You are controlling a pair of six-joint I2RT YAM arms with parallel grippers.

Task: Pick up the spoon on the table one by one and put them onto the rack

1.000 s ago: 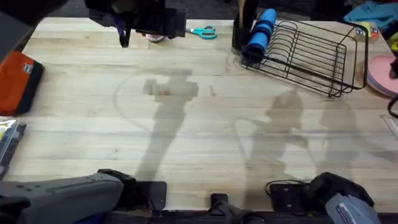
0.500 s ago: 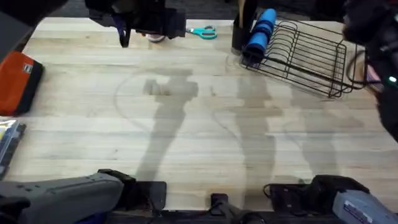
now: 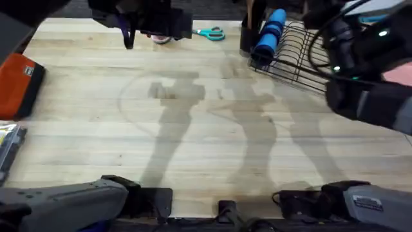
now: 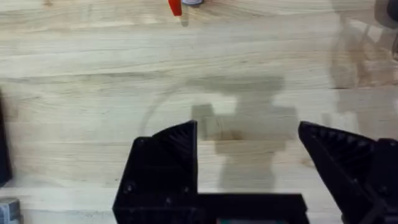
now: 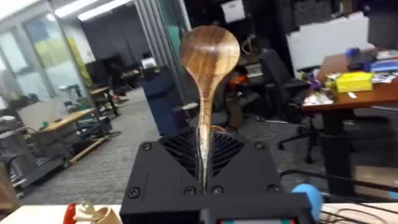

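A wooden spoon stands bowl-up with its handle clamped in my right gripper. In the overhead view the right arm is large, dark and blurred, high over the right end of the black wire rack at the table's back right. The rack's tall black utensil cup stands at its left end, with a light-brown handle sticking out of it. My left gripper hangs open over bare wood with nothing between its fingers. From overhead the left gripper is at the far left-centre edge.
A blue roll leans on the rack's left end. Teal-handled scissors lie at the back edge beside a small red-and-white item. An orange case sits at the left edge. Pink plates lie far right.
The right arm has come in from the right edge and now hangs high over the rack's right part. Its shadow has slid left across the table. The left arm has not moved.
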